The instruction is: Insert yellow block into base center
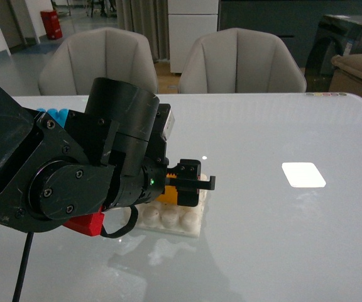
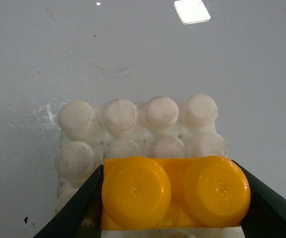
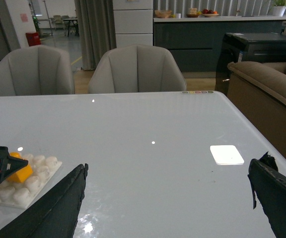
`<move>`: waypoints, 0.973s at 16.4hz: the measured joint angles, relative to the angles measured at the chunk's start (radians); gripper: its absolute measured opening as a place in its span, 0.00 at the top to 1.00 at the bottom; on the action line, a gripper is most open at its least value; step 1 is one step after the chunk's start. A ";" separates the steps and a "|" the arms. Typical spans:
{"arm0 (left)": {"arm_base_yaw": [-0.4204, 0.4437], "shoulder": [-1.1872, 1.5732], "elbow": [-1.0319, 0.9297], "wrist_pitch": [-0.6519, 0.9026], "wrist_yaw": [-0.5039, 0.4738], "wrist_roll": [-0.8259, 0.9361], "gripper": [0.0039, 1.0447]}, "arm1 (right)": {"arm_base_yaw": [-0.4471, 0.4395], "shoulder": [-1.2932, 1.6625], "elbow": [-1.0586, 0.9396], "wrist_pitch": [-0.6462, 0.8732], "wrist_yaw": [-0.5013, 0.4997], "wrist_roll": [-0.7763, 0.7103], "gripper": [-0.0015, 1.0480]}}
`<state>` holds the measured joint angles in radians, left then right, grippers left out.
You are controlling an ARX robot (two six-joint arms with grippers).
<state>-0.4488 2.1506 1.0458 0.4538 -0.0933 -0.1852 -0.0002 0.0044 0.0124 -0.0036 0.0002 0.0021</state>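
Jaws of the left gripper (image 1: 191,183) clamp the yellow block (image 2: 175,191) by its ends, over the studs of the base (image 2: 118,116); the right gripper (image 3: 169,173), well apart from the base, gapes wide, empty.

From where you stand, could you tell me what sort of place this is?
Likely an office lounge or meeting area: a large white table, grey padded chairs behind it, and a brown sofa.

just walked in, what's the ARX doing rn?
The left gripper is shut on the yellow block, holding it low over the white studded base, with two rows of studs showing beyond it. Whether the block is pressed home can't be told. The right gripper hangs open off to the side, holding nothing.
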 joint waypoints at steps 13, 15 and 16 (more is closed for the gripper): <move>-0.001 -0.015 -0.057 -0.014 0.007 0.011 0.39 | 0.000 0.000 0.000 0.000 0.000 0.000 0.06; -0.001 -0.014 -0.057 -0.013 0.007 0.010 0.39 | 0.000 0.000 0.000 0.000 0.000 0.000 0.06; -0.001 -0.014 -0.057 -0.013 0.009 0.007 0.33 | 0.000 0.000 0.000 0.000 0.000 0.000 0.06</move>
<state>-0.4500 2.1365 0.9886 0.4404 -0.0841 -0.1780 -0.0002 0.0044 0.0124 -0.0032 0.0002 0.0021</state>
